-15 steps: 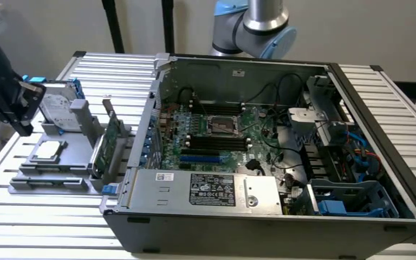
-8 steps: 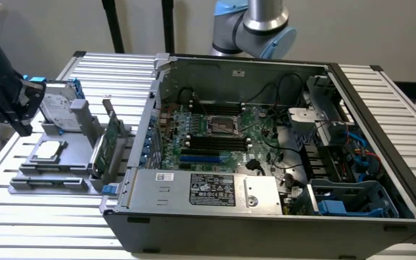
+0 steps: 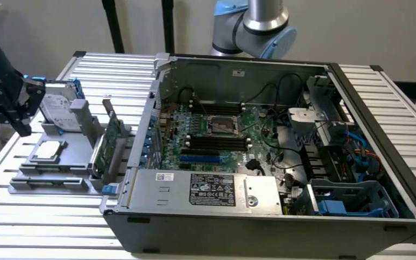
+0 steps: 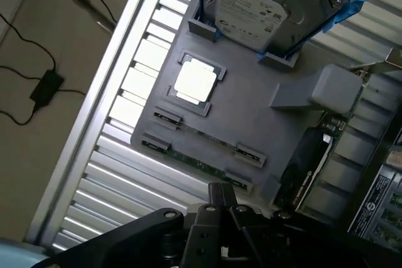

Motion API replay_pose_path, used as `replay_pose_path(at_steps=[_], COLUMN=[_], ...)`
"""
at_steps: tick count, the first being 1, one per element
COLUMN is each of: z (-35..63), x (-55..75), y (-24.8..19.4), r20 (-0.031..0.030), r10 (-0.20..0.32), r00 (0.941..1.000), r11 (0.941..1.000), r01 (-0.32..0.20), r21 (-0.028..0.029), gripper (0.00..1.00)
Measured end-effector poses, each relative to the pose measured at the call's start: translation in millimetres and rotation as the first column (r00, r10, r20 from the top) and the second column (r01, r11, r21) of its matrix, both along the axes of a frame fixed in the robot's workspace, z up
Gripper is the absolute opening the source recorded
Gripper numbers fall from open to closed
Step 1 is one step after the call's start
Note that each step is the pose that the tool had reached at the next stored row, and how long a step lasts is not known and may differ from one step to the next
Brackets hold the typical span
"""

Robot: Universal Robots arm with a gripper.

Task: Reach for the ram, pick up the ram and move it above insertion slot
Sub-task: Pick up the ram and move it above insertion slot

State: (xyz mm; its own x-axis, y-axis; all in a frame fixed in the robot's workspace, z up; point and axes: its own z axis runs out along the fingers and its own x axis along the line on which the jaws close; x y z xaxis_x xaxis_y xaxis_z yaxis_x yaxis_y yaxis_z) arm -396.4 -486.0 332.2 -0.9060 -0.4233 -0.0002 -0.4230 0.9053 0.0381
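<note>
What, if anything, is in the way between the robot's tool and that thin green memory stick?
Nothing visible is in the way. In the wrist view the tool hangs over the gray holder, and the ram lies in that holder with only open air between them.

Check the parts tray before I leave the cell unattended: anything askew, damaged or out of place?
Nothing stands out. The hard drive, processor and ram sit in their holders on the grey tray; the end effector hovers above it.
</note>
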Motion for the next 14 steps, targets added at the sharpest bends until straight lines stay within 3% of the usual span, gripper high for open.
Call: replay_pose_path(at_steps=[3, 7, 10, 14], z=[0.0, 0.0, 0.0, 0.0], x=[0.0, 0.0, 0.0, 0.0], y=[0.0, 0.0, 0.0, 0.0], r20=[0.0, 0.0, 0.0, 0.0], r10=[0.055, 0.126, 0.18, 0.252], r00=[0.9985, 0.992, 0.9837, 0.9678], r11=[0.9985, 0.992, 0.9837, 0.9678], r01=[-0.055, -0.126, -0.18, -0.252], r21=[-0.0001, 0.0, 0.0, 0.0], gripper=[0.11, 0.11, 0.11, 0.11])
